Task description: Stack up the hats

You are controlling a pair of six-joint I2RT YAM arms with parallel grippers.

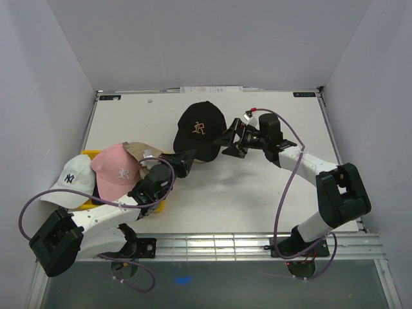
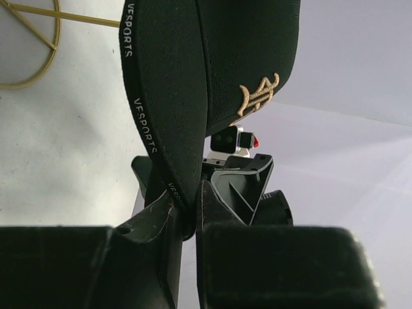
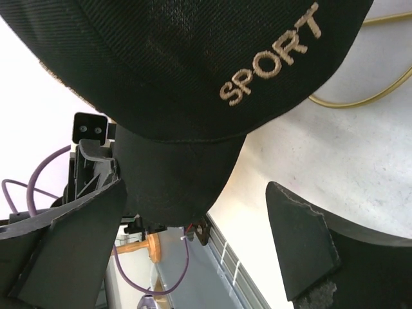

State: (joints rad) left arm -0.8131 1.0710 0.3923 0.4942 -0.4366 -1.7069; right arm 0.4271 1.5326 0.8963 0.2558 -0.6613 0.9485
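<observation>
A black cap (image 1: 199, 129) with a gold "R" on its front and "SPORT" stitched on its side hangs in the air over mid-desk, its brim pinched in the left gripper (image 2: 187, 212). To the left, a pink cap (image 1: 118, 170) lies over a tan cap (image 1: 136, 149). A white cap (image 1: 71, 180) with a dark NY logo lies just beside them.
</observation>
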